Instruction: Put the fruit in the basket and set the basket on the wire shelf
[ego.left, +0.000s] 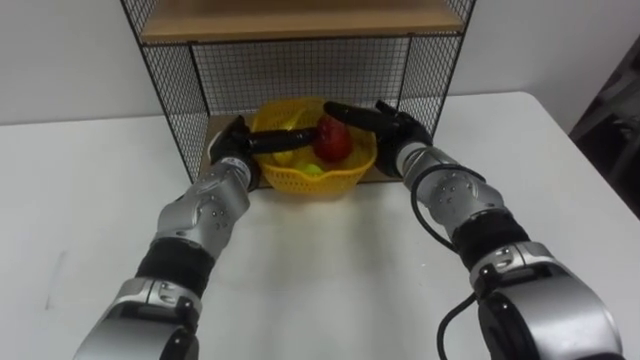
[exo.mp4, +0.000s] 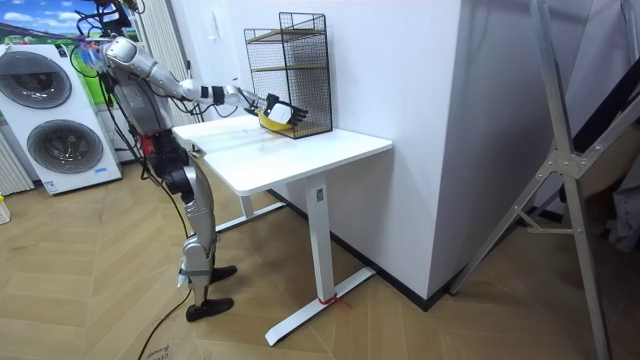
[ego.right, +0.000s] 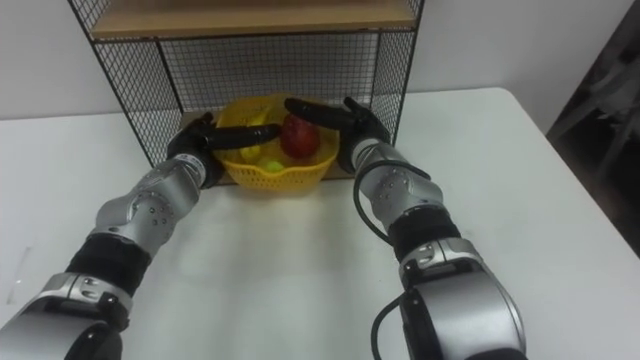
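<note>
— What is the basket (ego.left: 322, 186) like?

— Yellow plastic, round and bowl-shaped, with a wall of small slots like a sieve. It sits between the two hands, on the bottom level of the wire shelf (ego.left: 180, 110), its front wall at the shelf's open front.

— And the shelf?

— Thin black wire mesh on a black frame, boxy, with a flat wooden board (ego.left: 300, 18) as the level above the hands. It stands on a smooth white table (ego.left: 330, 260).

— What fruit can you make out?

— A glossy red fruit (ego.left: 335, 142), rounded, just under the right hand's fingers. A yellow one (ego.left: 283, 155) lies below the left hand's fingers, and a small green one (ego.left: 313, 170) is low in the basket between them. What kinds they are, I cannot tell.

— How are the hands?

— The left hand (ego.left: 240, 145) is at the basket's left rim, its dark fingers stretched almost straight across the rim and over the fruit. The right hand (ego.left: 395, 128) is at the right rim, its fingers also nearly straight, reaching leftward over the top of the basket. Neither looks wrapped round anything; they lie on or over the rim.

— And the robot itself?

— In the room view it stands at the table's edge, both arms stretched forward to the shelf.
</note>
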